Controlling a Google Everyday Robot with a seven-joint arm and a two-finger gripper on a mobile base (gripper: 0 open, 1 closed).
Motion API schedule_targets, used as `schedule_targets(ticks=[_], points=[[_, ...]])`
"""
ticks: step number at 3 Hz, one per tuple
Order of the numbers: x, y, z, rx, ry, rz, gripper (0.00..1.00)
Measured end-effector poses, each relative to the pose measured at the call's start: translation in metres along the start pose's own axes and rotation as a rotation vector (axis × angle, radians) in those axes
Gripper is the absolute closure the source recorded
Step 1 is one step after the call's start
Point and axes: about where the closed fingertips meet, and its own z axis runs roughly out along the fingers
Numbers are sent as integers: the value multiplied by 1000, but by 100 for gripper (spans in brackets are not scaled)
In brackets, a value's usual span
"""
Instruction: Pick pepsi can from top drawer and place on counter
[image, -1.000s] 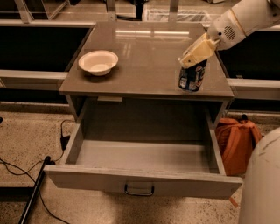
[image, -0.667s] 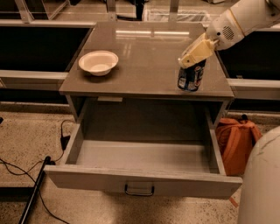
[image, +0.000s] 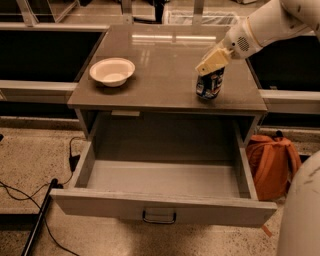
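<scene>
The pepsi can (image: 209, 85), dark blue with white markings, is on the right front part of the counter (image: 160, 60), at or just above its surface and a little tilted. My gripper (image: 213, 62) comes in from the upper right on a white arm and is shut on the can's top, which its cream fingers (image: 212, 60) hide. The top drawer (image: 165, 177) stands pulled fully open below the counter. Its grey inside holds nothing, and its dark handle (image: 159, 217) is on the front.
A white bowl (image: 112, 71) sits on the counter's left side. An orange backpack (image: 270, 162) leans on the floor to the right of the drawer. Black cables (image: 30, 200) run over the speckled floor at the left. A white robot body part (image: 302, 210) fills the lower right corner.
My gripper and the pepsi can have moved a little to the left over the counter. The bowl and the drawer have not moved.
</scene>
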Motion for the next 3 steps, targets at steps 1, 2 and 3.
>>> schedule_targets(ticks=[1, 2, 3], points=[[3, -14, 26, 61, 46, -25, 82], [1, -14, 25, 64, 49, -27, 59], [1, -14, 25, 64, 50, -27, 36]])
